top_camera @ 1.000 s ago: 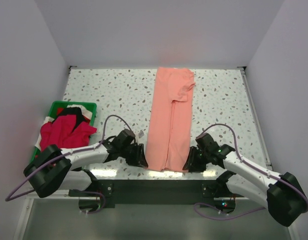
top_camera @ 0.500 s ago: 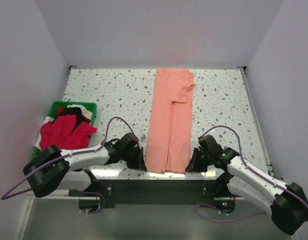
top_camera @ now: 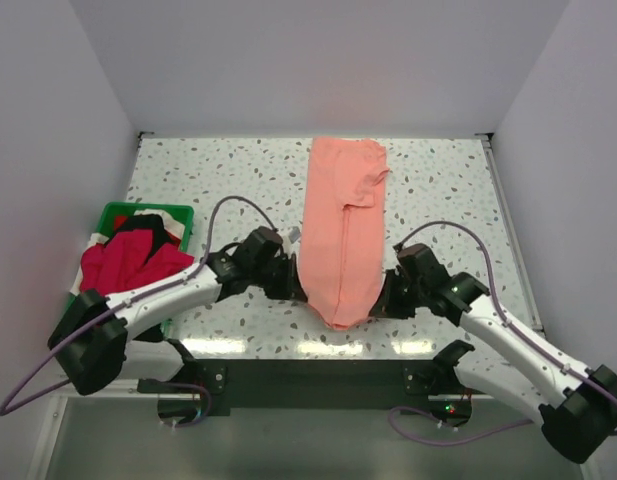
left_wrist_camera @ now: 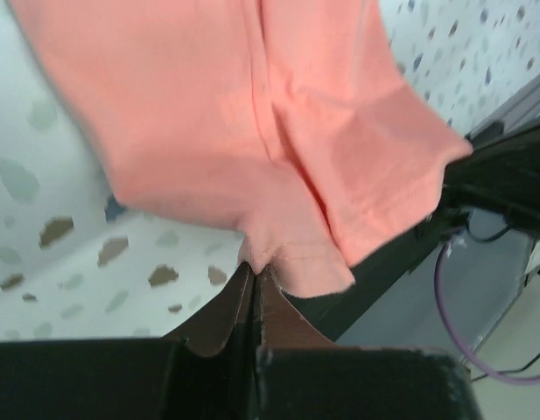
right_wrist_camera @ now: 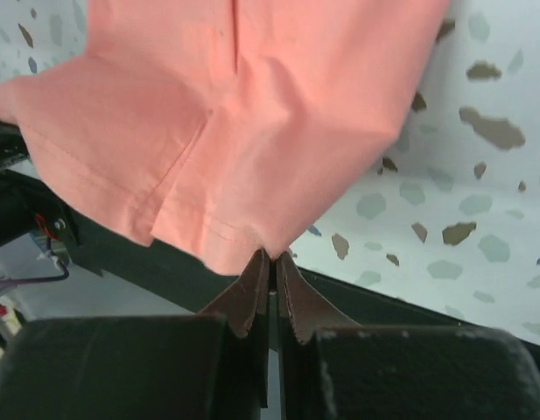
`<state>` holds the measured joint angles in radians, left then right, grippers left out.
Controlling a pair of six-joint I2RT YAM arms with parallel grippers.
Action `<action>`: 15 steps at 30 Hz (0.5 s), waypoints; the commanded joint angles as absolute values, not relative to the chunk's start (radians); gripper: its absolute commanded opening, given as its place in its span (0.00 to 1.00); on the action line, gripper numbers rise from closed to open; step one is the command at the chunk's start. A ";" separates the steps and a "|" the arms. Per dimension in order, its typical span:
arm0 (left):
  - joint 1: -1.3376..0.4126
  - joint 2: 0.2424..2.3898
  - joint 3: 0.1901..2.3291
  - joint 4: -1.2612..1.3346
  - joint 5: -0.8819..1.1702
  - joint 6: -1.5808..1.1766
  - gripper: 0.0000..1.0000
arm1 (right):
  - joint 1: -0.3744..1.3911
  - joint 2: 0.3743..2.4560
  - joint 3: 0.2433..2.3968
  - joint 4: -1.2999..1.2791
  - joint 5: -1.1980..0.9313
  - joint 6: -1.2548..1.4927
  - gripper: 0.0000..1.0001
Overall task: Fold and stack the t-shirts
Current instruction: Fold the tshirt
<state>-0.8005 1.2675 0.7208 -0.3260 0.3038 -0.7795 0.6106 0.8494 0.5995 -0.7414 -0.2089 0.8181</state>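
Note:
A salmon-pink t-shirt (top_camera: 343,225), folded into a long narrow strip, runs from the table's back edge toward the front. Its near hem is lifted off the table and sags between the two arms. My left gripper (top_camera: 300,283) is shut on the hem's left corner (left_wrist_camera: 278,254), and my right gripper (top_camera: 378,300) is shut on the right corner (right_wrist_camera: 243,241). A crimson red t-shirt (top_camera: 128,268) lies heaped over the green bin (top_camera: 113,213) at the left, with black and white cloth (top_camera: 148,224) behind it.
The speckled table (top_camera: 218,180) ends at white walls at the back and on both sides. A dark metal frame (top_camera: 308,375) runs along the near edge below the arm bases. The green bin sits at the table's left edge.
Both grippers closed on the pink shirt's near corners, then lifted them and carried them away from the front edge, so the near end now hangs raised between them.

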 commanded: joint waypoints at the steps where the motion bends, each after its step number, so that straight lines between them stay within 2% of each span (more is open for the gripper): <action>1: -0.749 1.391 0.859 -0.268 0.299 -0.701 0.00 | 0.614 1.002 0.739 -0.639 -0.068 0.716 0.03; 10: -0.693 1.652 1.103 -0.206 0.200 -0.747 0.00 | 0.574 1.327 0.978 -0.493 0.127 0.640 0.03; 15: -0.646 1.746 1.176 -0.184 0.141 -0.765 0.00 | 0.499 1.466 1.042 -0.413 0.109 0.629 0.02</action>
